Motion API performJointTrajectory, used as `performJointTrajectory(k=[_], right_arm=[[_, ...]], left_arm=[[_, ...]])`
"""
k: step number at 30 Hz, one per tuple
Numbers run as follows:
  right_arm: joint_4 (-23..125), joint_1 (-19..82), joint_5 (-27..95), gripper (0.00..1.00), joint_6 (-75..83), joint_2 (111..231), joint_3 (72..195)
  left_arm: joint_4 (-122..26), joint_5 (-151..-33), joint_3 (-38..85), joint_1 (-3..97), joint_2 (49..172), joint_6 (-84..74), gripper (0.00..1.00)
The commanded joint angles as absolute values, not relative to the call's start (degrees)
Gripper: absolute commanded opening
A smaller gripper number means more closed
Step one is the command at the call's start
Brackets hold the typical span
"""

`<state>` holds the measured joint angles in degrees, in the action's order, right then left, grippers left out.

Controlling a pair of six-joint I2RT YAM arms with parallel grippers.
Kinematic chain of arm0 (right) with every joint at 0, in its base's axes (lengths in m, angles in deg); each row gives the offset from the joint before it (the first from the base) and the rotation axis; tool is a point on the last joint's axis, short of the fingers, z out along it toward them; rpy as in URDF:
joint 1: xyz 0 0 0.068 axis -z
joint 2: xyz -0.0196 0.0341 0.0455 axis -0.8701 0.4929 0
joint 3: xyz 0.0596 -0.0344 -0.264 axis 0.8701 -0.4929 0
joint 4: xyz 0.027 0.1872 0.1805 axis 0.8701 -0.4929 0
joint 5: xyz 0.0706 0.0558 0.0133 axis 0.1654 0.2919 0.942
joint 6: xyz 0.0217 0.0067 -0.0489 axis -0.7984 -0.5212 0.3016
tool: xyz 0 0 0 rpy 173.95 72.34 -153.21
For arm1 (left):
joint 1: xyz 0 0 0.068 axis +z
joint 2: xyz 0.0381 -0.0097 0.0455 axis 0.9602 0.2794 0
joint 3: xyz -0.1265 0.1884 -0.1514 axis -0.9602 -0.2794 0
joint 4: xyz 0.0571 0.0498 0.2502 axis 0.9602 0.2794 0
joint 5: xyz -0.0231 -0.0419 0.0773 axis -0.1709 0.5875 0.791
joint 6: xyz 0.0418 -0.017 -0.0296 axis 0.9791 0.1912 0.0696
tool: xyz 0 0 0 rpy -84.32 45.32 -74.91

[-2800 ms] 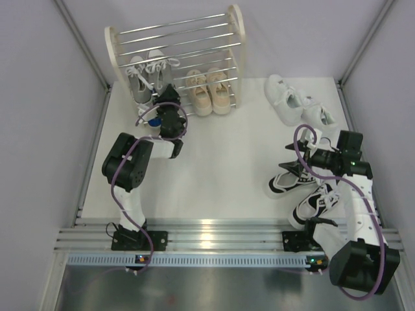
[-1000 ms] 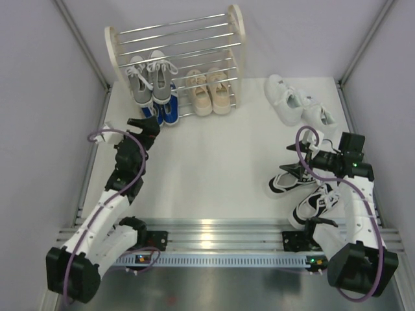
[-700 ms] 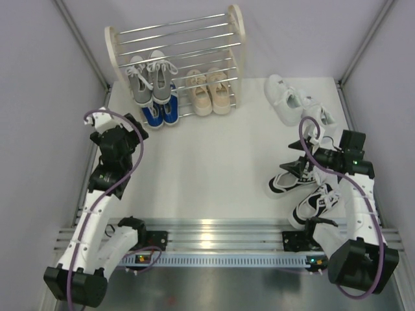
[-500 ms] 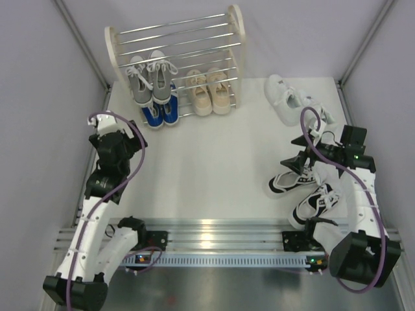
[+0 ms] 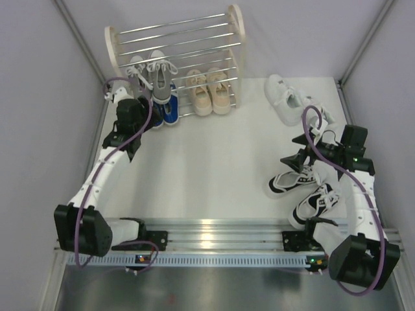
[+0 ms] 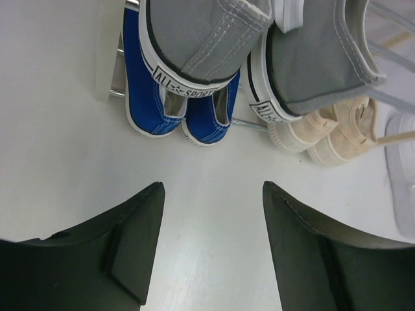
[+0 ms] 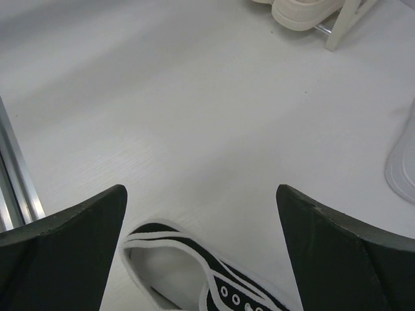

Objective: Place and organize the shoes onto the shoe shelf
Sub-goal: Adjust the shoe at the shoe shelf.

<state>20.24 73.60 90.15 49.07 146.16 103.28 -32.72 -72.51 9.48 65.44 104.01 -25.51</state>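
The shoe shelf (image 5: 235, 21) stands at the back. On it are grey shoes (image 5: 149, 72) and beige shoes (image 5: 207, 91), with blue shoes (image 5: 165, 111) under the grey pair. My left gripper (image 5: 139, 120) hovers open just in front of the blue shoes (image 6: 178, 110), nothing between its fingers (image 6: 139, 240). The grey shoes (image 6: 201, 39) overhang them. My right gripper (image 5: 293, 150) is open above a black-and-white shoe (image 5: 288, 180), whose heel opening (image 7: 168, 262) lies below and between the jaws. Its mate (image 5: 318, 204) lies nearer. Two white shoes (image 5: 292, 100) lie right of the shelf.
Grey walls close in on both sides. A metal rail (image 5: 207, 230) runs along the near edge and also shows in the right wrist view (image 7: 16, 175). The shelf's foot (image 7: 343, 26) and a beige shoe (image 7: 301, 10) lie ahead of the right gripper.
My left arm has swung from the left wall up to the shelf front, its jaws widening somewhat. The right gripper has kept its height over the black-and-white shoe and opened wider.
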Motion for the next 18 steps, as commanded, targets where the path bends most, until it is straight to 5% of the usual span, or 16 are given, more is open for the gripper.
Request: performJointTrajectory(k=[1,9,18], right_arm=[[23.85,73.22,92.32,1.00,48.58,144.71,102.59],[22.35,73.22,93.02,1.00,50.60,145.24,102.33],[20.16,73.22,93.29,0.99,53.32,146.29,102.76]], left_arm=[[-38.65,-70.98,13.63,65.69,106.79,-37.27,0.67],[-61.40,-77.04,3.19,66.83,112.58,-60.64,0.69],[-84.25,-76.97,-1.49,67.98,120.77,-69.29,0.69]])
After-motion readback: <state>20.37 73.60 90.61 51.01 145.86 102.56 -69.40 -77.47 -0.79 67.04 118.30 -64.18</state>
